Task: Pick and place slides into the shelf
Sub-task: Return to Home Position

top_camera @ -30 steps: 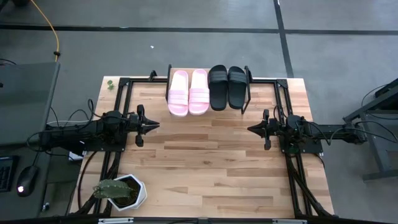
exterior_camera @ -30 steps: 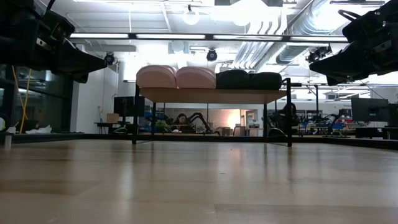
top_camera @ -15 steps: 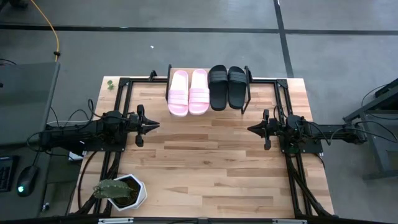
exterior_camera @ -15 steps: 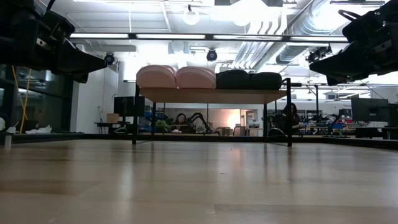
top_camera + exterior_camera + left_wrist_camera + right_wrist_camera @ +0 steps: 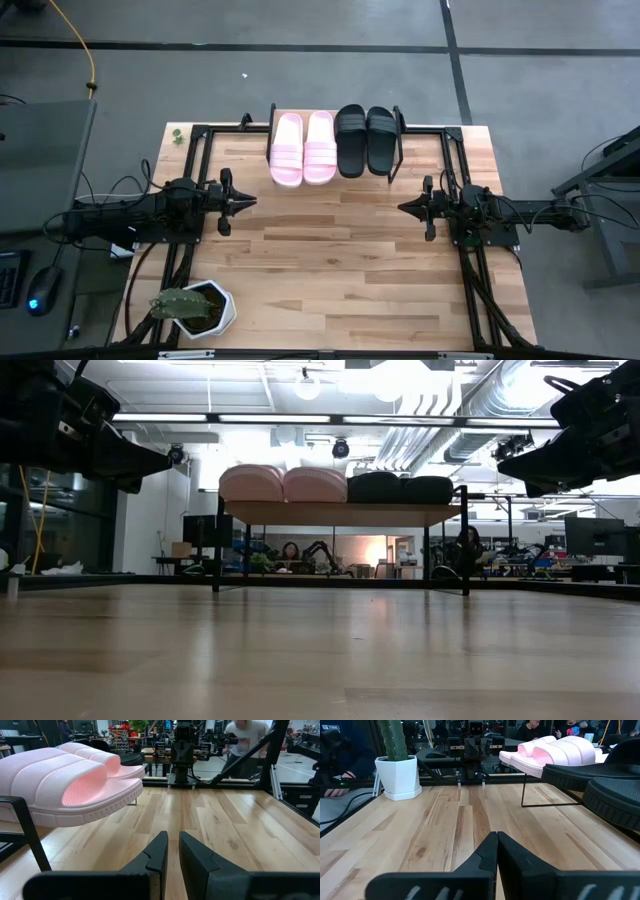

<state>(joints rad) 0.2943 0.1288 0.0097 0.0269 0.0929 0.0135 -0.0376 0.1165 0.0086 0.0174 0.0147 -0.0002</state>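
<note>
Nothing of mine has moved in the last second: both arms hang where they were, and the four slides lie as before. The only changes are two people (image 5: 468, 546) far back in the room, seen in the low view between the rack's legs and by its right leg, who have shifted slightly, and the computer mouse's light, which has gone from red to blue.

In the high view my left claw (image 5: 250, 203) sits at centre left, pointing toward the middle of the table (image 5: 340, 265), and my right claw (image 5: 401, 207) faces it from centre right. Both are off the wood; in the low view they show in the upper left and upper right corners. The left claw is narrow, with only a thin slit of tabletop showing between its fingers (image 5: 159, 851), and it holds nothing. The right claw is pressed closed, its fingers (image 5: 489, 849) meeting edge to edge, and it is also empty.

The shelf (image 5: 340, 514) stands at the top centre of the high view, at the table's far edge. On it the pink slides (image 5: 303, 148) lie side by side on the left and the black slides (image 5: 365, 141) side by side on the right, all four in one row, with the pink and black pairs close together.

A cactus pot (image 5: 195, 306) stands at the lower left of the high view, well apart from both claws.
</note>
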